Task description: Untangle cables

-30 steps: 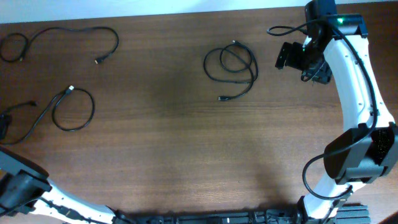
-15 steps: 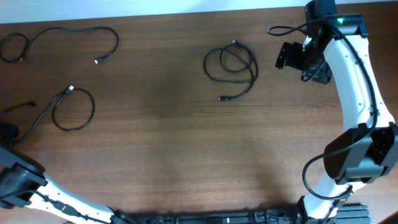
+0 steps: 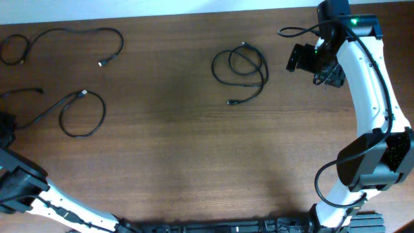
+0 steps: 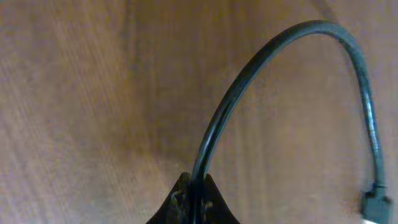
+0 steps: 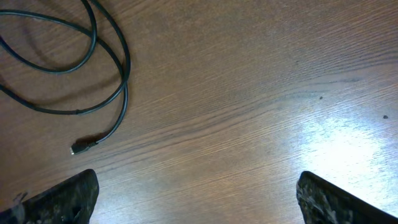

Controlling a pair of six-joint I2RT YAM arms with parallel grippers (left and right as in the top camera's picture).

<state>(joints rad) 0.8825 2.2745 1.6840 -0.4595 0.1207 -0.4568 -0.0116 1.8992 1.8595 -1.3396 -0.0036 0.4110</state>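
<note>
Three black cables lie on the wooden table. My left gripper [image 3: 5, 127] sits at the far left edge, shut on the looped cable [image 3: 83, 114]. In the left wrist view that cable [image 4: 261, 68] arcs up out of the closed gripper [image 4: 193, 200] and ends in a plug [image 4: 375, 205]. A coiled cable [image 3: 240, 70] lies at the middle back. My right gripper [image 3: 307, 59] hovers open just right of it. In the right wrist view the coil [image 5: 106, 68] is at upper left, apart from the gripper [image 5: 196, 202].
A third cable [image 3: 65, 35] curls along the back left, near the table's far edge [image 3: 162, 14]. The right arm [image 3: 369, 97] stretches along the right side. Bare wood spans the middle and front of the table.
My left gripper closed onto the looped cable. The loop slid right and its free end moved toward the back. The right arm stayed still.
</note>
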